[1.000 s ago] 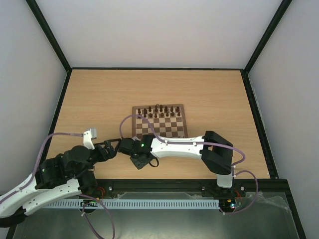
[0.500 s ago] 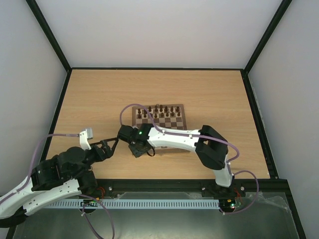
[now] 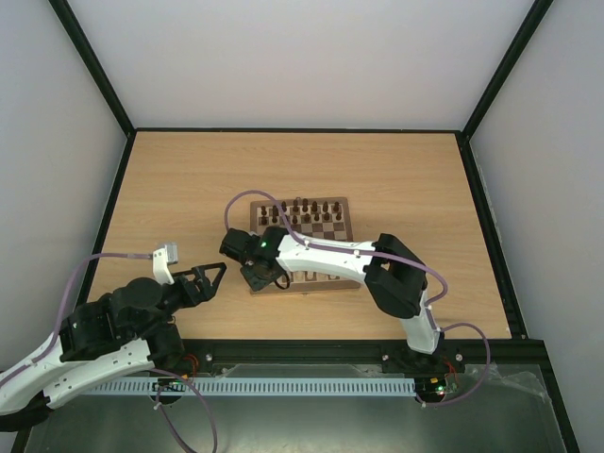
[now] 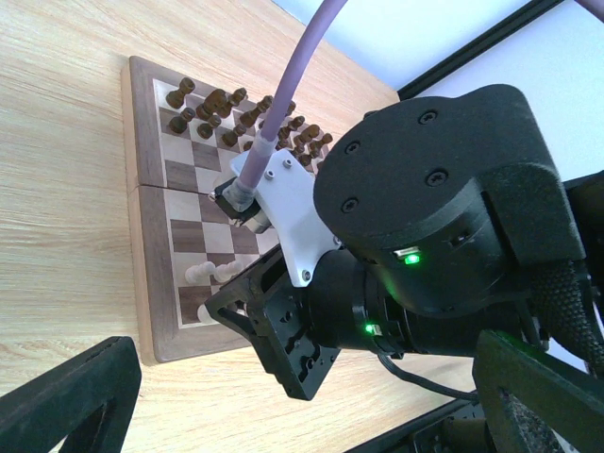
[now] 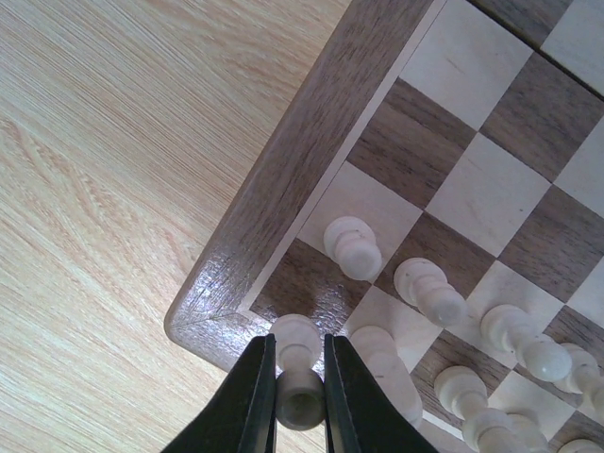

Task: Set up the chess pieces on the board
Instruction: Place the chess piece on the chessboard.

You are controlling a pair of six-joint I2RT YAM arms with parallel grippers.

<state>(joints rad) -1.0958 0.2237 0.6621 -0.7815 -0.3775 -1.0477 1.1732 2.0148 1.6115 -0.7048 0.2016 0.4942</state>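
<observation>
The board [image 3: 332, 236] lies mid-table, dark pieces [image 3: 300, 208] along its far rows. My right gripper [image 3: 260, 274] hangs over the board's near-left corner. In the right wrist view it [image 5: 300, 392] is shut on a cream piece [image 5: 299, 368], held above the dark corner square [image 5: 307, 288]. Several cream pieces [image 5: 354, 247] stand on the squares beside it. My left gripper [image 3: 209, 276] is open and empty, left of the board above the bare table. In the left wrist view the board [image 4: 148, 236] and cream pieces [image 4: 200, 274] show behind the right arm's wrist [image 4: 415, 217].
The right arm [image 3: 330, 260] stretches low across the board's near half. A lilac cable [image 3: 250, 203] loops over the board's left edge. Black frame rails [image 3: 293, 130] border the tabletop [image 3: 189, 179].
My right gripper has moved from the table in front of the board up and away onto the board's near-left corner, carrying the cream piece. My left arm pulled back slightly.
</observation>
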